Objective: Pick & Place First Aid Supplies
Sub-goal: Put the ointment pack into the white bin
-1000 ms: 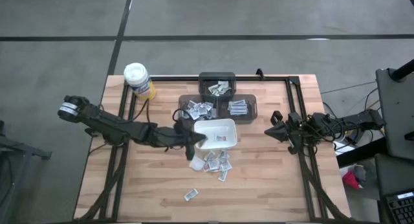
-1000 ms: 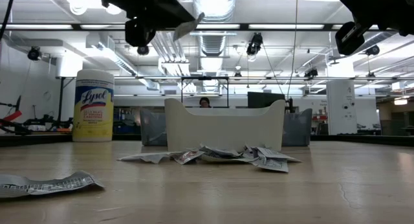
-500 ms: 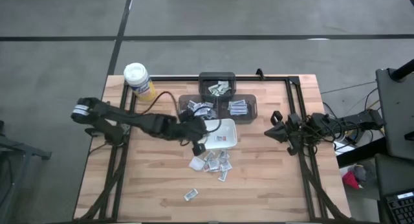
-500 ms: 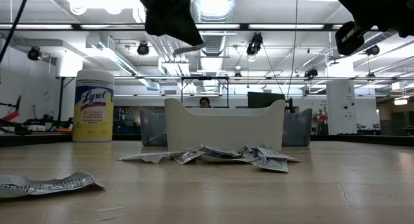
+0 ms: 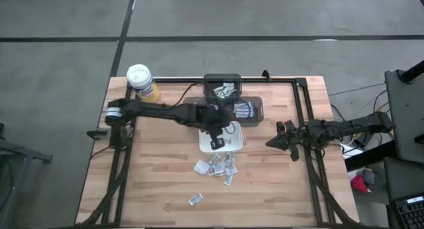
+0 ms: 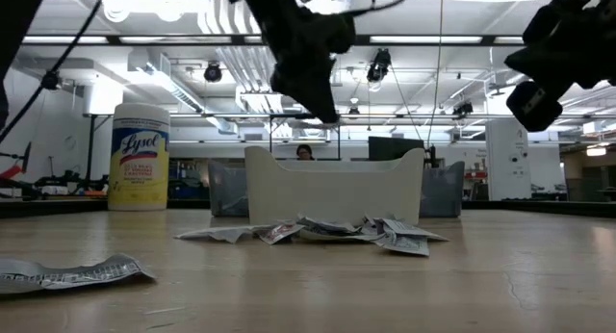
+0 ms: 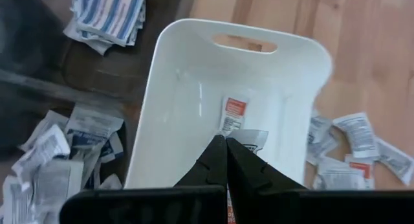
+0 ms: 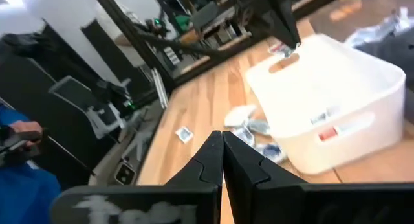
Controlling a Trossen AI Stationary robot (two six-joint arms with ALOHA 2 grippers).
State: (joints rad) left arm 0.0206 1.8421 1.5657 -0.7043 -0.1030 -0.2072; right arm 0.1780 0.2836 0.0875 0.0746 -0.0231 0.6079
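High view: the left claw (image 5: pixel 216 131) has swung from beside the white dish (image 5: pixel 233 144) to over it, clenched on a packet (image 7: pixel 251 138); loose packets (image 5: pixel 218 168) lie just beyond. The right claw (image 5: pixel 271 143), clenched empty, has edged nearer.

Open workshop hall with a wooden desk on a grey floor.
The butcher-block desk (image 5: pixel 159 183) stands on grey concrete floor (image 5: pixel 278 17) crossed by dark seams. Far behind, long ceiling lights (image 6: pixel 452 39), exposed ducts (image 6: pixel 318 59) and a white pillar (image 6: pixel 505 160) show.
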